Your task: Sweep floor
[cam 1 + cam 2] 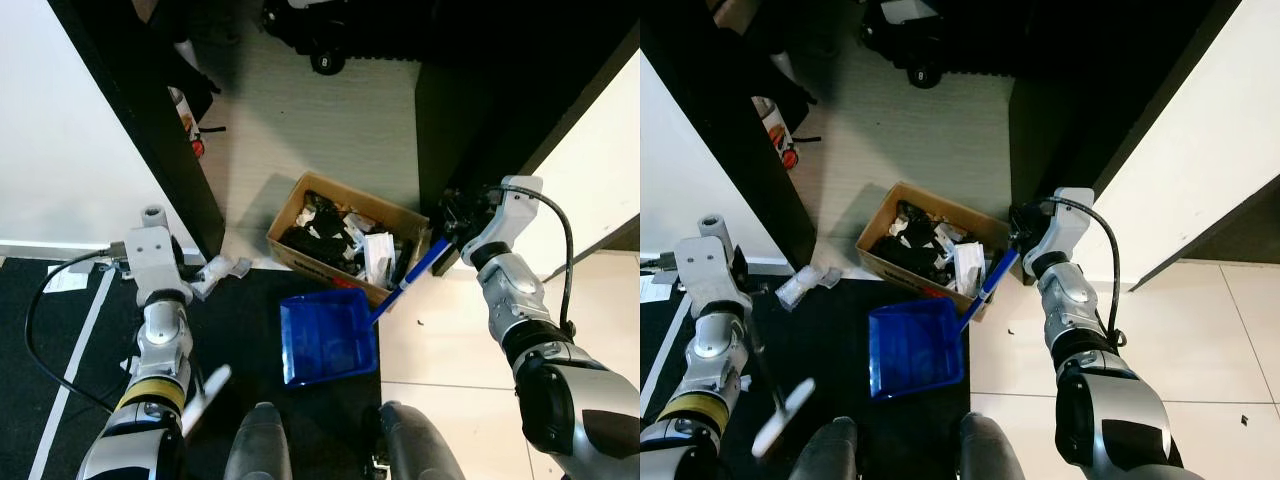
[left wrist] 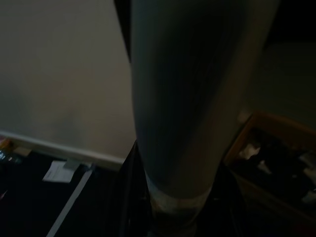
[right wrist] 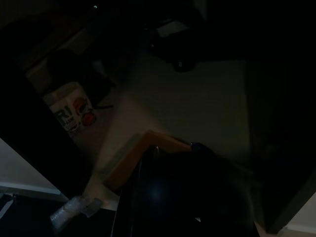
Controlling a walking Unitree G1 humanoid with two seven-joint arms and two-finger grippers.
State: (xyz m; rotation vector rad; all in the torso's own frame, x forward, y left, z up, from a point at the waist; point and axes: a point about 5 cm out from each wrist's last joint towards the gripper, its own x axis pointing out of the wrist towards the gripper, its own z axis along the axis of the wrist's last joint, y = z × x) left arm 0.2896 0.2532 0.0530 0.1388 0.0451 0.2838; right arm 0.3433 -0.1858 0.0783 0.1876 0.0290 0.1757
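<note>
Right gripper [image 1: 452, 222] is clamped on the top of the blue dustpan's handle; the dustpan [image 1: 328, 338] sits flat on the dark mat [image 1: 250, 340], just in front of the cardboard box [image 1: 345, 240] full of scraps. Pan looks empty, so nothing collected yet. Left gripper [image 1: 740, 300] appears to be closed round a thin broom stick [image 1: 762, 368] with a pale blurred end low by the robot's legs, though the fingers themselves are hard to make out. Crumpled plastic wrapper [image 1: 220, 270] lies on the mat edge beside the left arm, unswept. Judging by that, sweeping is barely started.
</note>
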